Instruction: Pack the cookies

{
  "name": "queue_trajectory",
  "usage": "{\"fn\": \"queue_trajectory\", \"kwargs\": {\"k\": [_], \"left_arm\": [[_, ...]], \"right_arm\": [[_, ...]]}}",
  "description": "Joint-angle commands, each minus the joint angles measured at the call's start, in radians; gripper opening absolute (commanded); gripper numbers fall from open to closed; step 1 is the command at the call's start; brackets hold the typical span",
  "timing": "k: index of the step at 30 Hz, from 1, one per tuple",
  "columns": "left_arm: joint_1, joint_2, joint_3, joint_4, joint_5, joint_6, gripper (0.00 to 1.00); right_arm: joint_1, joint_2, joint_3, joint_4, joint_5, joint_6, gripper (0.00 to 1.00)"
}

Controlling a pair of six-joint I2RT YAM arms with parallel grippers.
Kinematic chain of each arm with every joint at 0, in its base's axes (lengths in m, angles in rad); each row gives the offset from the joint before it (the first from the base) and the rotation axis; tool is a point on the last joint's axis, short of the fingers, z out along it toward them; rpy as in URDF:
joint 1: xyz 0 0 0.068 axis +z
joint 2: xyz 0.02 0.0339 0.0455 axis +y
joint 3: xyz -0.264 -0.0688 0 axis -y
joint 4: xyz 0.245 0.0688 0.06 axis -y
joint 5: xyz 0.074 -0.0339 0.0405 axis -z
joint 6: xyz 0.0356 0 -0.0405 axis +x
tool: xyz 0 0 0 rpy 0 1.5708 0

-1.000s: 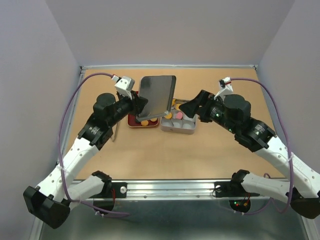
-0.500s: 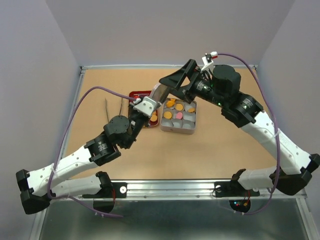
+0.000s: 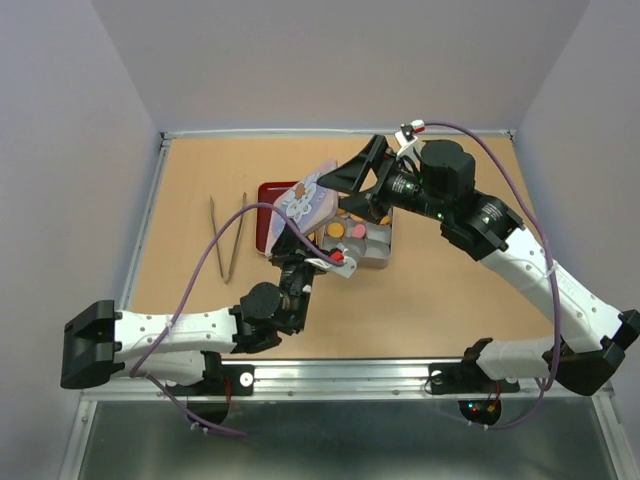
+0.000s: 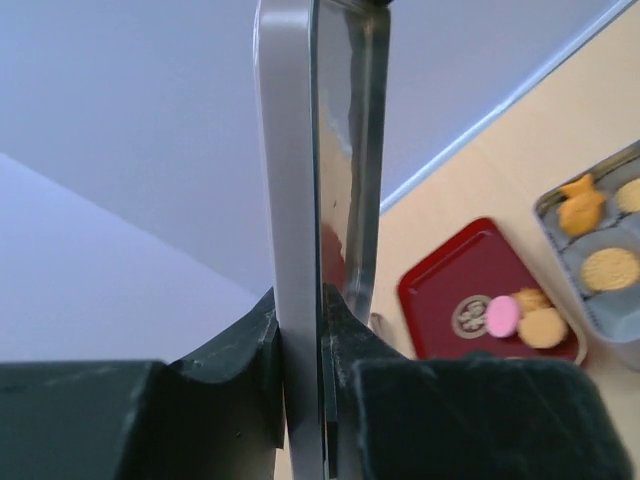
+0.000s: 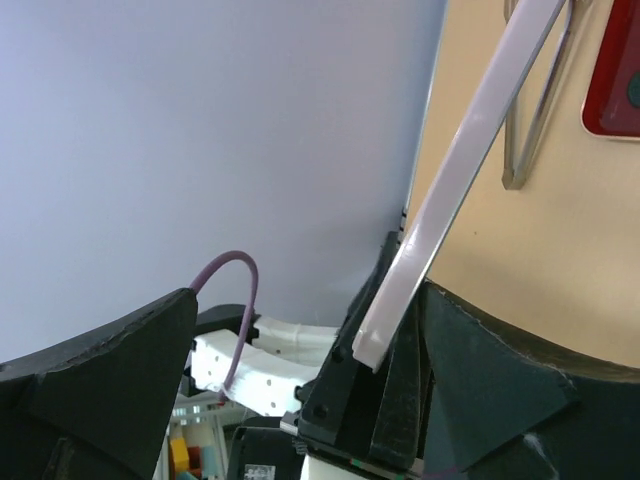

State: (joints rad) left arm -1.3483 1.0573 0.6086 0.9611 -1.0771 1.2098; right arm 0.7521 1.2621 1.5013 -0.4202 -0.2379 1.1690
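Observation:
A silver tin lid with a patterned top hangs tilted over the red tray and the open tin. My left gripper is shut on the lid's lower edge; in the left wrist view the lid stands edge-on between the jaws. My right gripper is open, its fingers straddling the lid's far edge without touching it. Orange and pink cookies lie in the tin's cups. A pink and two tan cookies rest on the tray.
Metal tweezers lie on the brown table left of the tray, and show again as tweezers in the right wrist view. The left arm's purple cable loops high over the table. Grey walls enclose three sides.
The left arm has drawn back and tipped the lid so its patterned side faces up, over the tin. The right gripper rose from beside the tin and now brackets the lid's far edge.

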Motion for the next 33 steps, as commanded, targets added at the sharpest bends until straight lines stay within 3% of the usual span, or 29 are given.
{"fn": "queue_trajectory", "kwargs": {"k": [1,2,4,5,9,14,19,20,22,23,26,31,33], "left_arm": [[-0.038,0.049,-0.029,0.596,-0.083,0.476,0.0],[-0.043,0.072,-0.033,0.692,-0.08,0.546,0.0],[-0.061,0.151,-0.041,1.038,-0.049,0.765,0.0],[-0.063,0.183,-0.04,1.114,-0.031,0.84,0.0],[-0.081,0.262,-0.024,1.125,0.005,0.879,0.0],[-0.1,0.251,0.005,1.125,0.019,0.875,0.0],[-0.138,0.237,0.011,1.127,0.031,0.872,0.0],[-0.146,0.228,0.016,1.127,0.028,0.87,0.0],[-0.156,0.218,0.023,1.125,0.023,0.872,0.0],[-0.16,0.21,0.031,1.125,0.017,0.872,0.0],[-0.161,0.199,0.039,1.125,0.0,0.872,0.0],[-0.161,0.205,0.054,1.125,-0.032,0.884,0.01],[-0.161,0.214,0.065,1.125,-0.067,0.887,0.17]], "right_arm": [[-0.008,0.0,-0.056,0.024,-0.084,-0.002,0.97],[-0.008,-0.001,-0.065,0.024,-0.09,-0.005,0.95],[-0.008,-0.003,-0.087,0.026,-0.101,-0.012,0.94],[-0.008,-0.001,-0.093,0.024,-0.106,-0.014,0.94],[-0.007,0.0,-0.125,0.024,-0.113,-0.023,0.93],[-0.01,-0.017,-0.162,0.024,-0.08,-0.054,0.89],[-0.013,-0.004,-0.171,0.026,-0.064,-0.072,0.65],[-0.011,-0.001,-0.17,0.026,-0.057,-0.075,0.52],[-0.013,-0.001,-0.168,0.027,-0.049,-0.083,0.38],[-0.013,-0.001,-0.167,0.026,-0.041,-0.086,0.23],[-0.013,-0.009,-0.171,0.027,-0.029,-0.091,0.02],[-0.013,-0.036,-0.19,0.026,-0.002,-0.094,0.0],[-0.013,-0.047,-0.196,0.026,0.029,-0.1,0.01]]}}
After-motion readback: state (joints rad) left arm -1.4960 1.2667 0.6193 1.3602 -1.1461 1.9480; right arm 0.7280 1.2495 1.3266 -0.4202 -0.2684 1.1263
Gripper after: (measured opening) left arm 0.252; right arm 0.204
